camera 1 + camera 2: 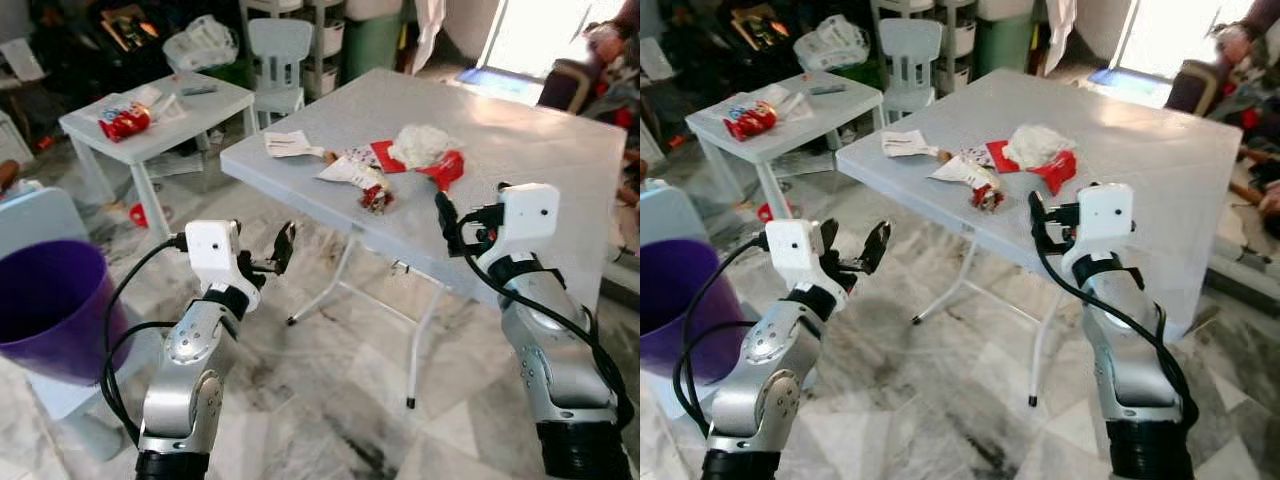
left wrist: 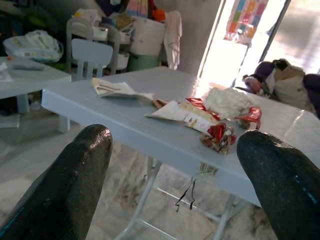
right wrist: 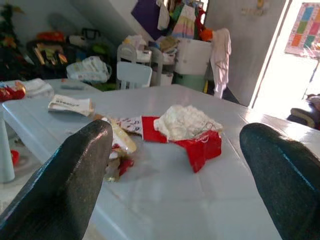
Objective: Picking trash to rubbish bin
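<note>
My right end effector (image 1: 445,215) is wide open and holds nothing; it sits just at the near edge of the desk (image 1: 540,160), pointing at the trash. My left end effector (image 1: 280,250) is wide open and empty too, and it hangs lower, out in front of the desk edge and over the floor. The trash lies in a little heap near the middle of the desk: a red wrapper (image 3: 200,145) with a crumpled white tissue (image 3: 185,121) on top of it, a small shiny red and gold wrapper (image 2: 218,137) close to the near edge, a pale torn packet (image 2: 177,111) beside that, and a folded paper (image 1: 292,143) off toward the far left. I think a few things could go wrong. The tissue only rests on the red wrapper, so if I pinch the wrapper, the tissue may slide off. The shiny wrapper is so close to the edge that a bump could knock it to the floor. The purple bin (image 1: 45,310) is well away on my left, so a loose grip could drop trash on the way. The head views show me the bin and both arms together. The right wrist view shows the tissue sitting on the wrapper up close, and the left wrist view shows how near the shiny wrapper is to the edge.
</note>
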### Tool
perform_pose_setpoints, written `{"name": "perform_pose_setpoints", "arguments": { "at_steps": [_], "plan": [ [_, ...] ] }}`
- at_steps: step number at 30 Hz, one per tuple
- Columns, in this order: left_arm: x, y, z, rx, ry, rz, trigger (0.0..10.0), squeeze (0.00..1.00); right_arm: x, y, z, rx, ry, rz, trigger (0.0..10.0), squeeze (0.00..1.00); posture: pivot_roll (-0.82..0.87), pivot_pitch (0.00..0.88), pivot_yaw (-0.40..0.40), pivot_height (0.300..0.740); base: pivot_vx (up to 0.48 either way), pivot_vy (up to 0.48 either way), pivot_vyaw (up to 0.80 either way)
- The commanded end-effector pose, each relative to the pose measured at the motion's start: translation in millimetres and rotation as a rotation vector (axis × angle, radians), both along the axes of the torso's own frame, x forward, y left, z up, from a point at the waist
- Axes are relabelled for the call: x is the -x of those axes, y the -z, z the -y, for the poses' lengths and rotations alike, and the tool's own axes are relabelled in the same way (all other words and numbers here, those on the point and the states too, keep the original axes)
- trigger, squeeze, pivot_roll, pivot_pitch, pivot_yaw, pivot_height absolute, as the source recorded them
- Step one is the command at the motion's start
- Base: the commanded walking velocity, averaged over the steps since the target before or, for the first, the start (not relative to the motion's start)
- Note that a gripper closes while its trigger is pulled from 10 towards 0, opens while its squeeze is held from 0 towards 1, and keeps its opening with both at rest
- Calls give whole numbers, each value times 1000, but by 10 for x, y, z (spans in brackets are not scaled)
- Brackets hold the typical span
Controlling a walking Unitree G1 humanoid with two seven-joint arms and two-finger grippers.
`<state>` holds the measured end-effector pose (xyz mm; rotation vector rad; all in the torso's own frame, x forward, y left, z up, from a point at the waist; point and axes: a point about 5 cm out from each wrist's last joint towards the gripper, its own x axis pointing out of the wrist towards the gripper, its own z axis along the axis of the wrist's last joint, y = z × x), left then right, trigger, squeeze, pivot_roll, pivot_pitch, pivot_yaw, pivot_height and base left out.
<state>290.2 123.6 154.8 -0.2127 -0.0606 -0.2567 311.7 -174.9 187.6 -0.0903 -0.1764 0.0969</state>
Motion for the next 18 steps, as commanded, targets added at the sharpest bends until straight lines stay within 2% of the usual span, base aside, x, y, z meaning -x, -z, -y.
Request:
{"name": "perform_pose_setpoints", "arguments": {
  "at_steps": [1,18],
  "plan": [
    [1,-3,48,-8,13,0,10000,0,7,-4,38,6,13,-4,10000,0,36,85,-42,740,352,0,0],
    [-5,14,40,-21,7,-5,10000,0,-8,-3,5,10,-7,-4,10000,0,40,81,-47,740,354,0,0]
  ]
}}
